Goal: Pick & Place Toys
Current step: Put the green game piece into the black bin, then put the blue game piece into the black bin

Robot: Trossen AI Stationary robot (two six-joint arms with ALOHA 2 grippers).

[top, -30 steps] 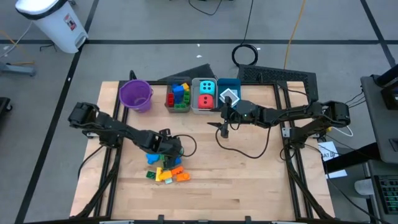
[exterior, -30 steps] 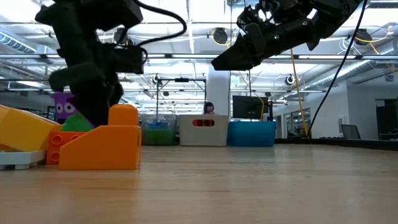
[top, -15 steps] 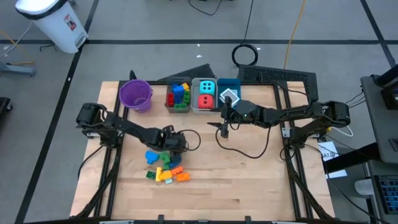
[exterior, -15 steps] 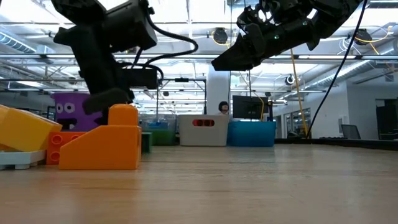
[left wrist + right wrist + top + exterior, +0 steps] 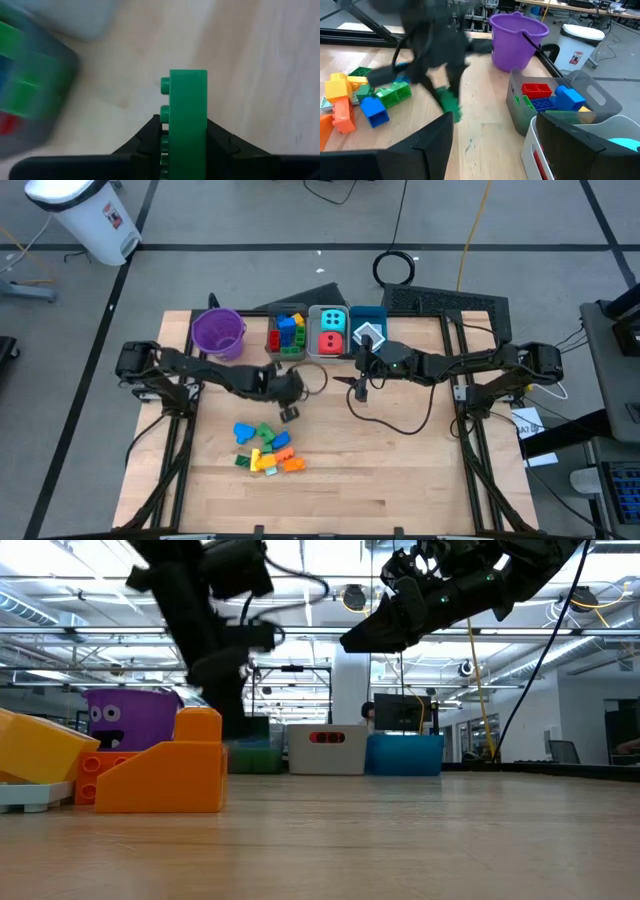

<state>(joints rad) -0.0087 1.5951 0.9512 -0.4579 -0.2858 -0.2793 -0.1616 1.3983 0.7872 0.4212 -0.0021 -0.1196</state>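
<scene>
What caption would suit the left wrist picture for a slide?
The left gripper shut on a green brick, held above the wooden table near the grey bin of bricks.

The bin (image 5: 30, 100) is showing only as a blur, cut by the frame edge. The left gripper (image 5: 451, 114) and its brick (image 5: 449, 106) are showing sharp.

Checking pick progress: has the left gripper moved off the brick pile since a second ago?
Yes. The left gripper, shut on a green brick, has lifted off the pile toward the grey bin.
</scene>
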